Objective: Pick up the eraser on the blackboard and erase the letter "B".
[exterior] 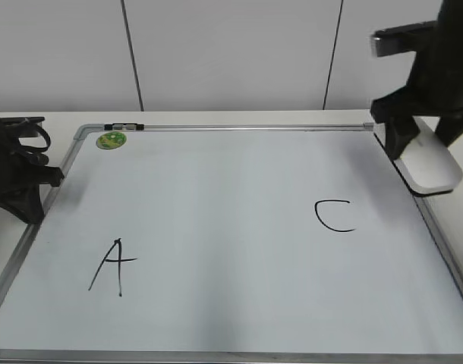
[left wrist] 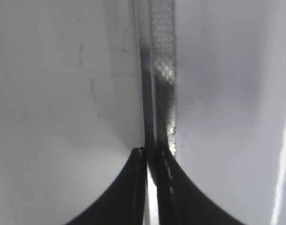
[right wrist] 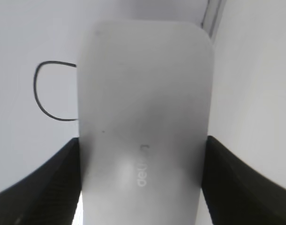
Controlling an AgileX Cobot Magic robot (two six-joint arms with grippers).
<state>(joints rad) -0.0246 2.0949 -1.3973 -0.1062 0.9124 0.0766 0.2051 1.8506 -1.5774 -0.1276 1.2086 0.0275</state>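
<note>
No "B" visible on blackboard [exterior: 239,205]. Smooth white oblong eraser [right wrist: 143,117], near end cropped, clamped in right gripper [right wrist: 140,183]; left gripper [left wrist: 152,154] pinched nearly closed, empty.

Board [exterior: 239,227] surface is pale bluish-white, frame silver, corner pieces grey. Frame strip [left wrist: 162,70] shows a fine honeycomb dot pattern up close. Letters A [exterior: 111,265] and C [exterior: 334,215] are thin black marker lines. Eraser [right wrist: 143,117] is white with small light-grey lettering on top and a dark underside edge. Magnet [exterior: 111,139] is green with a yellowish mark. Both grippers [exterior: 404,140] [exterior: 48,182] are black. Table is off-white, wall panels pale grey with dark seams.
</note>
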